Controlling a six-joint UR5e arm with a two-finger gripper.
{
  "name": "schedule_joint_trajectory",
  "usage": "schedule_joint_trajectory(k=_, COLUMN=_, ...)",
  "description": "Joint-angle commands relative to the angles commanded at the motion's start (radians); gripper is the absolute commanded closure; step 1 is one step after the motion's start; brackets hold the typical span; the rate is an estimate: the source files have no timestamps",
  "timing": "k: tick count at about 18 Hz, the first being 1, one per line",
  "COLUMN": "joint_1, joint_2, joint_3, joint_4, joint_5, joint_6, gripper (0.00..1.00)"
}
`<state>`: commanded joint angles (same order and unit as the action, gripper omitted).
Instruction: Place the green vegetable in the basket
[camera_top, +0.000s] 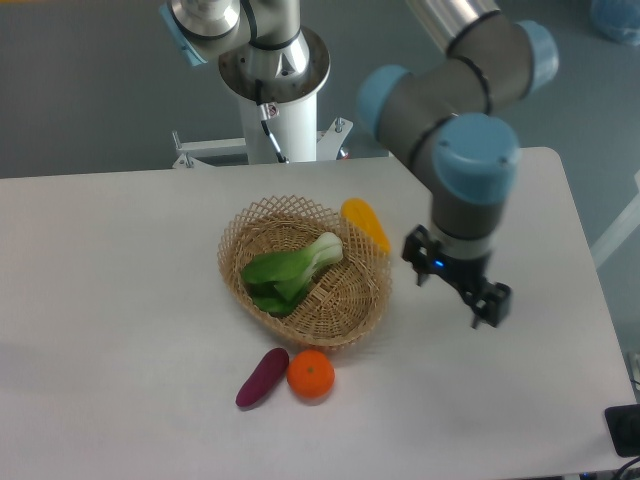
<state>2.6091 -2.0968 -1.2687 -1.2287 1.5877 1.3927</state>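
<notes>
Green leafy bok choy (290, 272) lies in the tan oval wicker basket (352, 318), well left of the gripper (478, 305); soft, light, best held by its stem; the jaws are wide open.

The bok choy (292, 272) is lying inside the basket (352, 312) on the worktop (120, 300). An oblong vegetable (366, 224) is lying against the basket's rear right rim. A sweet potato (262, 377) and an orange (311, 375) are resting side by side in front of it.

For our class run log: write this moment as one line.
green vegetable: lying in basket | gripper: right of basket, clear of it, holding nothing | task: looks done
</notes>
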Motion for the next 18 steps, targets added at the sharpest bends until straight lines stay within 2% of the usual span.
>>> schedule_joint_trajectory(k=2, joint_1=0.017, joint_2=-0.009, joint_3=0.003, joint_4=0.003, joint_5=-0.009, joint_6=0.070, gripper=0.00)
schedule_joint_trajectory(k=9, joint_1=0.060, joint_2=-0.048, joint_3=0.022, joint_4=0.009, joint_5=-0.015, joint_6=0.127, gripper=0.00)
schedule_joint_trajectory(k=18, joint_1=0.060, joint_2=-0.051, joint_3=0.020, joint_4=0.009, joint_5=-0.012, joint_6=0.129, gripper=0.00)
